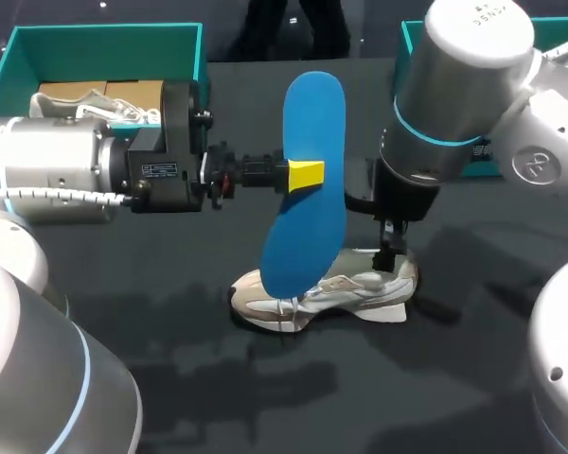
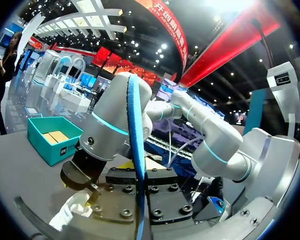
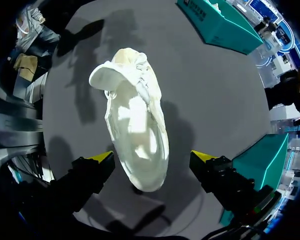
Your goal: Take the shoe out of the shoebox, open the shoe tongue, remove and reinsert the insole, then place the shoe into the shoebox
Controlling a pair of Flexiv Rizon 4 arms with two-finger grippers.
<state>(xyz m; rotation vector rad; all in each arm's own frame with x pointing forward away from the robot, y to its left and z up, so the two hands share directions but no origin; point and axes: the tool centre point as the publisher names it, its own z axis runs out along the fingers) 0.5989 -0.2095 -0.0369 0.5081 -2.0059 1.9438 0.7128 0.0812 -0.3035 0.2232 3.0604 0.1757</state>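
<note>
A blue insole hangs upright above the table, my left gripper shut on its middle. In the left wrist view the insole shows edge-on, running out from between the gripper fingers. Under it a beige and white shoe lies on the dark table, toe towards the left. My right gripper hangs just over the shoe's heel end. In the right wrist view that gripper is open, and the shoe has one end between the wide-apart fingers, neither of which touches it.
A teal shoebox stands at the back left with another shoe in it. A second teal box is at the back right, behind my right arm. The table's front part is bare dark cloth.
</note>
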